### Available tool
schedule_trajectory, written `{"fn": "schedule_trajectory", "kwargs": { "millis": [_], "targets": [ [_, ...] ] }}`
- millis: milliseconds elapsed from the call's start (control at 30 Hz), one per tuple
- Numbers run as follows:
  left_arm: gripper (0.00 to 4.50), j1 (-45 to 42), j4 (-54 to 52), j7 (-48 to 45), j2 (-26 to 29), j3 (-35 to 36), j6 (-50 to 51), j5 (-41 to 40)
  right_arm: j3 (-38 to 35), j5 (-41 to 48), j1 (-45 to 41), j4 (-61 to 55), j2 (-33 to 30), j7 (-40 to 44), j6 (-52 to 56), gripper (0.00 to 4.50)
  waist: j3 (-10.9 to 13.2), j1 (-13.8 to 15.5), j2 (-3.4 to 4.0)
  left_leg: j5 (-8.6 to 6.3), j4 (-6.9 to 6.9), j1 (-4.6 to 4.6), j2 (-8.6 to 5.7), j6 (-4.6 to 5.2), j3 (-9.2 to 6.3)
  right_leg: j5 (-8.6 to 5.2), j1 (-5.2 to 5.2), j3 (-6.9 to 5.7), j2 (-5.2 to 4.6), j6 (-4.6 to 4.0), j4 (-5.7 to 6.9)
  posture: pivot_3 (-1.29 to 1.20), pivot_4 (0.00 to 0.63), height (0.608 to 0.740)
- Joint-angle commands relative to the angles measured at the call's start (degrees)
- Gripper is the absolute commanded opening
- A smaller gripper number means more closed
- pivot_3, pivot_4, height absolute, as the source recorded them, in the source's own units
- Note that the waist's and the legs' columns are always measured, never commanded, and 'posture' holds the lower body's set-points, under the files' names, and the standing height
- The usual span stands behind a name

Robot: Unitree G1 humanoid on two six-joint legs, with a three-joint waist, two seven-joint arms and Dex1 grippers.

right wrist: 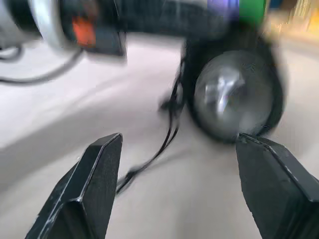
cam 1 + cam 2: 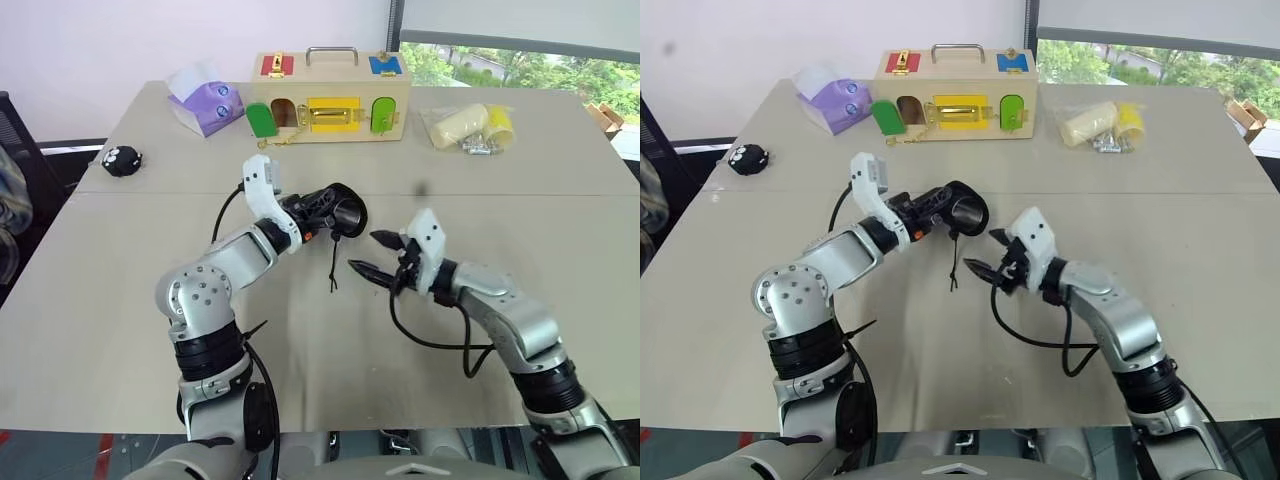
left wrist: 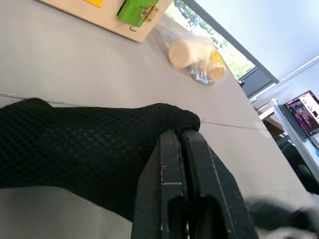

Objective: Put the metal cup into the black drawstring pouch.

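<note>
- Metal cup (image 1: pixel 232 102) sits inside the black drawstring pouch (image 2: pixel 335 209), shiny inside visible through the round mouth (judged from the right wrist view, cup looks fully seated).
- Pouch held off the tabletop (image 2: pixel 120 300), mouth turned toward the right arm, cord (image 2: pixel 334 262) dangling below.
- Left gripper (image 3: pixel 182 144) clamped tight on the mesh fabric at the pouch's edge, fingers (image 3: pixel 169 184) pressed together with cloth pinched between.
- Right gripper (image 2: pixel 378 254) spread wide and empty, just beside the pouch mouth, touching nothing.
- Step in hand, as judged: release done, clearing away from the opening.
- To do it well: keep the left pinch firm and the pouch mouth tilted up rather than down (cup could slide back out of a slack opening).
- Steer the open right fingers clear of the hanging cord; a snag would tug the pouch.
- Wooden latch box (image 2: pixel 330 98), tissue pack (image 2: pixel 205 100) and small black toy (image 2: pixel 122 160) stand well apart at the far side, no hindrance.
</note>
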Motion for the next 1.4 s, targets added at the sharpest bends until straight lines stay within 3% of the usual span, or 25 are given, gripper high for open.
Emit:
{"fn": "schedule_trajectory", "kwargs": {
  "millis": [33,367,500,667,800,967,1067,1233,1400],
  "targets": [
    [0.0,-1.54,-0.94,0.56,0.08,0.02,-0.64,-1.87,2.17,0.04,-2.13,2.8,3.53,-2.03,2.73,3.65,0.0,0.02,-0.01,0.0,0.0,0.0,0.0,0.0,0.0,0.0,0.0,0.0,0.01,0.0,0.01,0.0,0.15,0.74],
    [0.0,-1.15,-1.41,2.22,0.37,-0.02,-0.98,-3.19,7.11,-6.59,-8.46,21.9,14.48,-3.29,-7.78,3.65,0.01,-0.06,-0.04,0.0,-0.02,-0.06,-0.02,0.0,0.0,0.0,-0.01,-0.01,0.06,0.0,-0.12,0.0,0.15,0.74],
    [0.0,-0.61,-1.72,2.8,0.52,0.29,-1.29,-3.45,6.66,-8.23,-7.82,21.94,14.62,-3.13,-10.23,2.45,0.01,0.06,-0.04,0.01,-0.03,-0.05,-0.02,0.0,0.0,0.0,-0.01,-0.01,0.06,0.0,-0.11,0.0,0.15,0.74],
    [0.0,0.26,-2.24,3.53,0.67,0.36,-1.41,-4.14,7.93,-13.09,-6.52,16.8,7.81,-2.18,-11.96,0.1,0.02,0.1,-0.05,0.0,-0.01,-0.08,-0.06,0.0,0.0,0.0,0.0,-0.01,-0.01,0.01,-0.16,0.0,0.15,0.74],
    [0.0,0.58,-1.85,3.83,0.96,0.76,-1.7,-4.94,7.0,-19.67,-7.03,10.2,-2.9,-1.52,-12.16,0.04,0.03,0.08,-0.05,0.01,-0.02,-0.07,-0.06,0.0,-0.01,0.0,-0.01,-0.01,0.02,0.01,-0.13,0.0,0.15,0.74],
    [0.0,1.67,-2.78,-0.25,1.54,0.37,-4.45,-6.97,-0.7,-22.53,-13.35,6.34,-9.94,-4.25,-13.27,0.04,0.06,-0.24,-0.06,0.01,-0.03,-0.07,-0.03,-0.01,0.01,0.0,-0.04,0.01,0.04,0.01,-0.12,0.0,0.15,0.74],
    [0.89,3.13,-5.37,-6.29,2.85,-0.71,-5.47,-11.06,-4.71,-21.14,-20.44,5.33,-9.72,-5.17,-14.29,0.0,0.1,-0.39,-0.07,0.03,-0.06,-0.07,-0.01,-0.06,0.04,-0.01,-0.11,0.02,0.06,0.0,-0.09,0.0,0.15,0.74],
    [3.22,4.87,-6.74,-12.1,11.42,-11.25,-12.45,0.73,-5.55,-19.1,-27.68,4.52,-7.3,-3.55,-16.55,0.0,0.11,-0.19,-0.06,0.05,-0.16,-0.07,-0.01,-0.07,0.05,-0.01,-0.11,0.01,0.09,-0.01,-0.19,0.0,0.15,0.74],
    [3.22,4.78,-6.53,-19.12,15.94,-17.55,-24.83,10.17,-4.01,-17.73,-30.21,4.44,-4.94,-1.21,-18.0,0.0,0.15,0.12,-0.07,0.04,-0.15,-0.18,-0.05,-0.06,0.1,-0.01,-0.11,-0.01,0.03,0.0,-0.28,0.0,0.15,0.74]
  ]
}}
